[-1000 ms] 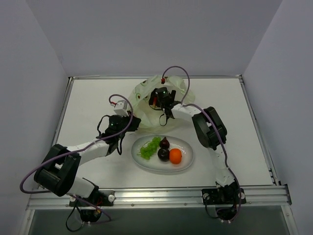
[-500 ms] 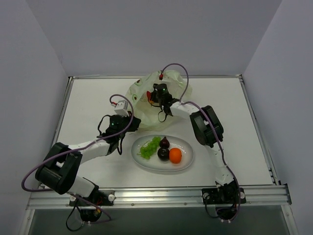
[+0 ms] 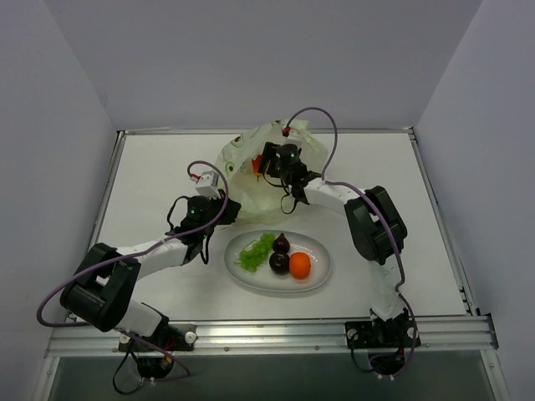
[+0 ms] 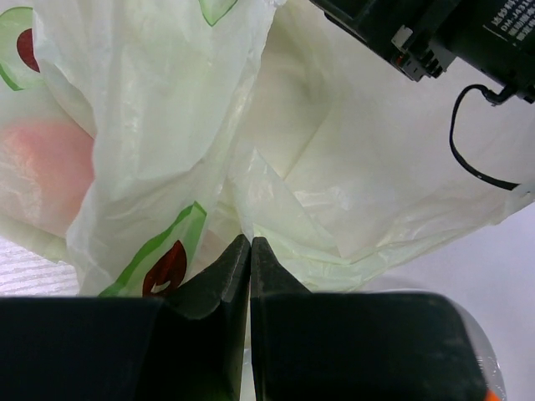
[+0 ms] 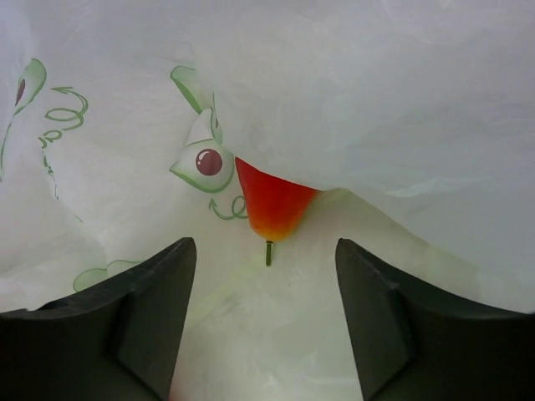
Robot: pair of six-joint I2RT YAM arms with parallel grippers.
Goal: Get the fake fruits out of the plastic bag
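The plastic bag (image 3: 242,163) lies crumpled at the back middle of the table. My left gripper (image 3: 227,207) is shut on a fold at its near-left edge; in the left wrist view the jaws (image 4: 249,244) pinch the film (image 4: 167,125). A pinkish fruit (image 4: 46,171) shows dimly through the film. My right gripper (image 3: 269,160) is inside the bag mouth, open (image 5: 266,255). An orange-red fruit (image 5: 272,205) with a short stem lies just ahead of it, half under the film. The grape bunch (image 3: 255,251), two maroon balls (image 3: 282,243) and the orange (image 3: 300,266) lie on the plate.
The white oval plate (image 3: 322,280) sits at the front middle, just near of the bag. The right arm's black wrist and cable (image 4: 435,33) hang over the bag. Grey walls close in the table on three sides.
My right gripper has shifted slightly inside the bag mouth and the right arm's elbow has swung to the right. The bag has puffed up a little. The left arm has not moved.
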